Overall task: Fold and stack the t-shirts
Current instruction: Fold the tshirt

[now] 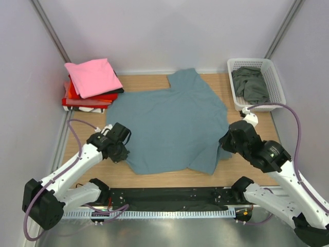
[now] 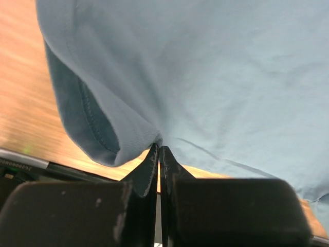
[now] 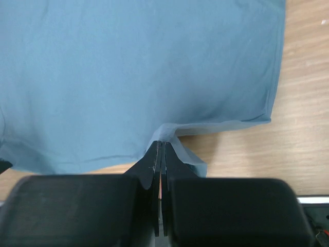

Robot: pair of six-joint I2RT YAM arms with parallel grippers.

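The large slate-blue t-shirt (image 1: 172, 123) lies spread on the wooden table. My left gripper (image 1: 121, 150) is shut on its near left edge; in the left wrist view the shut tips (image 2: 159, 149) pinch a lifted fold of the blue cloth (image 2: 205, 77). My right gripper (image 1: 226, 144) is shut on its near right edge; in the right wrist view the tips (image 3: 161, 145) pinch a raised hem of the shirt (image 3: 133, 67). A folded pink t-shirt (image 1: 92, 76) tops a stack of red (image 1: 87, 100) and black shirts at the far left. A dark grey-green shirt (image 1: 250, 84) lies in the basket.
The white lattice basket (image 1: 275, 82) stands at the far right by the wall. Grey walls close in the table on three sides. A black rail (image 1: 169, 198) runs along the near edge between the arm bases.
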